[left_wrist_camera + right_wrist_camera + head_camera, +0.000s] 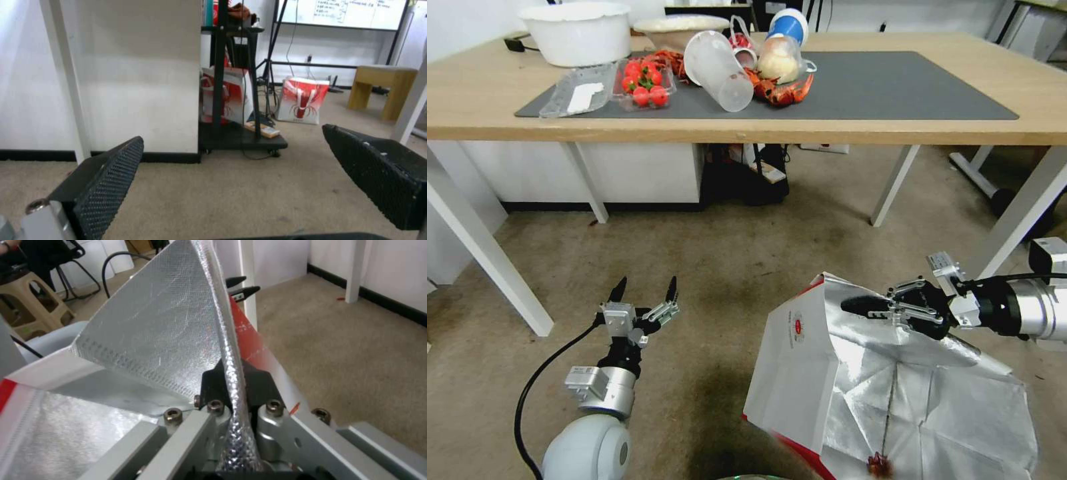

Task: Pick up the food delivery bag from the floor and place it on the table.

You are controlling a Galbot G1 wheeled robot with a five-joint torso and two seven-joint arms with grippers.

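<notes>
Lower right of my head view holds the bag (827, 373), standing open on the carpet with its silver foil lining facing up and a small round red logo on its white side. My right gripper (864, 305) reaches in from the right edge and is closed on the bag's upper rim. From the right wrist camera I see the foil edge (231, 373) pinched flat between the two black jaws, the red side of the bag just beyond it.

My left gripper (644, 291) sits at lower left of the head view, well above the carpet and well apart from the bag, its fingers spread wide and holding nothing. The left wrist camera shows both black textured pads (111, 180) with bare carpet between them.

Across the upper frame runs the table (894, 127), light wood with a dark grey mat (its left end is crowded with a white bowl (577, 33), a tray of tomatoes (644, 83) and a tipped clear cup (720, 70)).
</notes>
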